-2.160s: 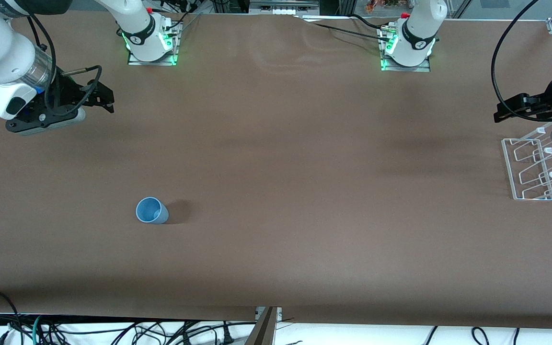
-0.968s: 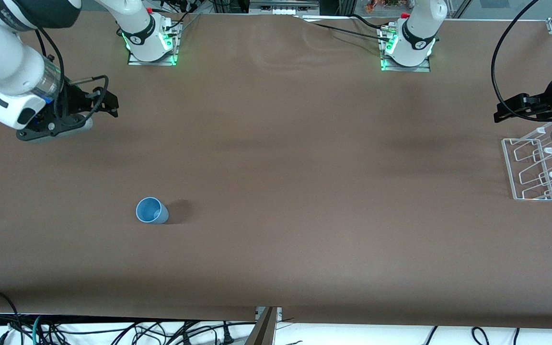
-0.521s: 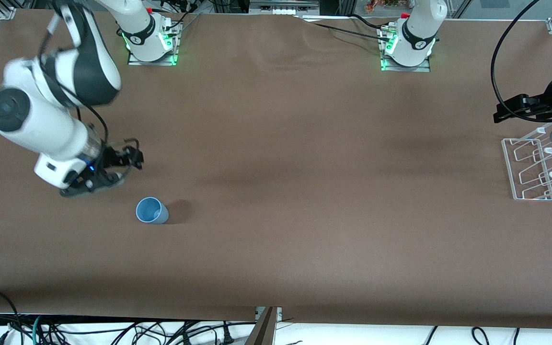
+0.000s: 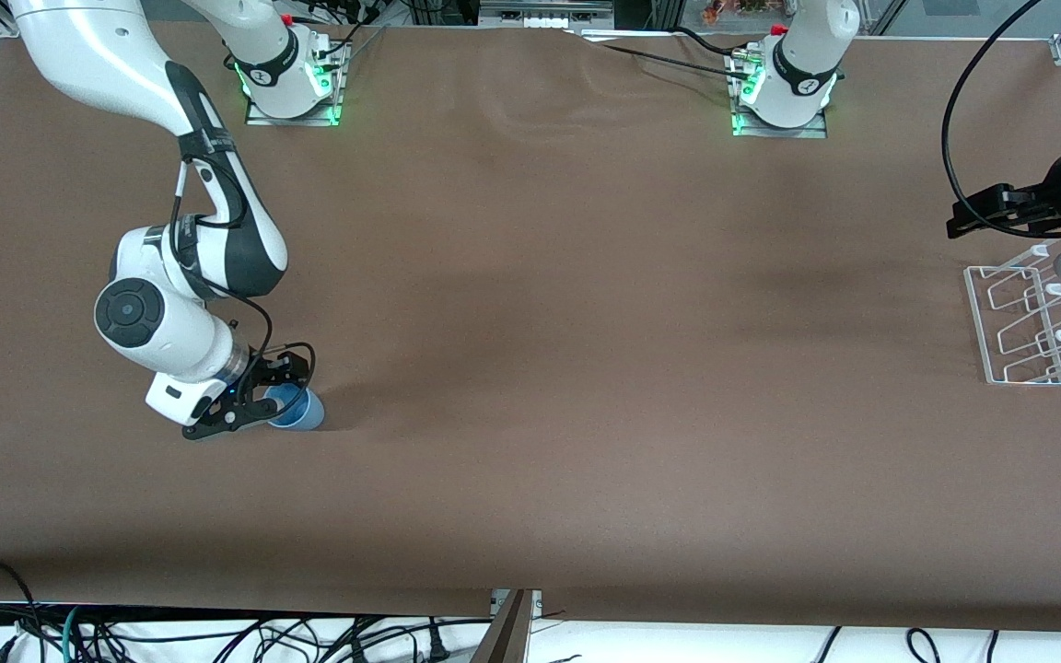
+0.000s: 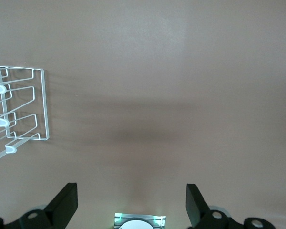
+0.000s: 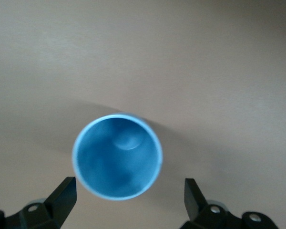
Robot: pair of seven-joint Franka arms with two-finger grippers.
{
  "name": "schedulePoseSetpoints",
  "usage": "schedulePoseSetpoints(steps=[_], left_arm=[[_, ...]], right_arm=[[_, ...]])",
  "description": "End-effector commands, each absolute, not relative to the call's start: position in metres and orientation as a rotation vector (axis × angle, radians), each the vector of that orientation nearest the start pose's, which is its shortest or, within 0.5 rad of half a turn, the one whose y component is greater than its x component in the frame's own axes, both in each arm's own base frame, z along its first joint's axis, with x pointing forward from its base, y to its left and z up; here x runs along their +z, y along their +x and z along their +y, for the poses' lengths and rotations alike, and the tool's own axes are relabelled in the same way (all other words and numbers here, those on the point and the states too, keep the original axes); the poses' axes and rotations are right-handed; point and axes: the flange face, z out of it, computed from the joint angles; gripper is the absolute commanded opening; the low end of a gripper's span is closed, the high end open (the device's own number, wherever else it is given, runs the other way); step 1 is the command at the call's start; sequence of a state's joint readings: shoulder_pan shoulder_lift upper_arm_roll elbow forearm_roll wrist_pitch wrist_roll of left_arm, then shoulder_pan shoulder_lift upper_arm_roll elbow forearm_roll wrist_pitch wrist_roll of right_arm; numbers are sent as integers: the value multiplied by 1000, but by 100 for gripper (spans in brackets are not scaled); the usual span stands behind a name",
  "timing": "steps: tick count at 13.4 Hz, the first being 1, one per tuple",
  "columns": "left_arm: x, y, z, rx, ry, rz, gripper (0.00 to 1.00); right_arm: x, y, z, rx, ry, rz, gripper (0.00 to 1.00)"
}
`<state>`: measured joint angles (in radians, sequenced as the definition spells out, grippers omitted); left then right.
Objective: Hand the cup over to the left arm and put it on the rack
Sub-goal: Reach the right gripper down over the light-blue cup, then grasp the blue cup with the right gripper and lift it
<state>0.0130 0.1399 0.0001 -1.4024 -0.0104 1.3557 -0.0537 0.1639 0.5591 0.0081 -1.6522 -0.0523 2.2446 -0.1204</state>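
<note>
The light-blue cup (image 4: pixel 306 412) stands upright on the brown table, toward the right arm's end. My right gripper (image 4: pixel 274 389) is open, low over the cup's rim. In the right wrist view the cup's open mouth (image 6: pixel 117 156) lies just ahead of the gap of the right gripper (image 6: pixel 128 202), and neither fingertip (image 6: pixel 62 198) touches it. The white wire rack (image 4: pixel 1023 322) with its wooden rod stands at the left arm's end. My left gripper (image 4: pixel 982 210) is open and empty, waiting over the table next to the rack. The rack also shows in the left wrist view (image 5: pixel 24 109), off to one side of the left gripper (image 5: pixel 128 205).
The two arm bases (image 4: pixel 291 78) (image 4: pixel 784 87) stand along the table's edge farthest from the front camera. A black cable (image 4: pixel 959 101) loops above the left arm's end. Loose cables (image 4: pixel 171 635) lie below the table's front edge.
My right arm has swung from the right arm's end of the table down to the cup, and its gripper now hangs over the rim. The left arm and the cup have not moved.
</note>
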Motion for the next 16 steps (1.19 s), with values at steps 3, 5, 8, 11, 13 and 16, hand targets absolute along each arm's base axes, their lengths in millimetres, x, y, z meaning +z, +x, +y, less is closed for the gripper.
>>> schedulePoseSetpoints(steps=[3, 5, 8, 11, 13, 16], left_arm=[[612, 575, 2, 300, -3183, -94, 100], [609, 574, -3, 316, -3210, -86, 100], [603, 574, -4, 340, -3220, -83, 100], [599, 575, -4, 348, -3228, 13, 100], [596, 576, -6, 350, -3260, 147, 100], [590, 577, -3, 338, -3296, 369, 100]], right_arm=[[282, 686, 95, -65, -3131, -561, 100], [261, 691, 78, -83, -3129, -545, 99], [233, 691, 78, -74, -3121, -555, 86], [221, 689, 80, -51, -3101, -515, 16], [216, 687, 87, -27, -3095, -509, 0], [245, 694, 108, 67, -3044, -445, 0]])
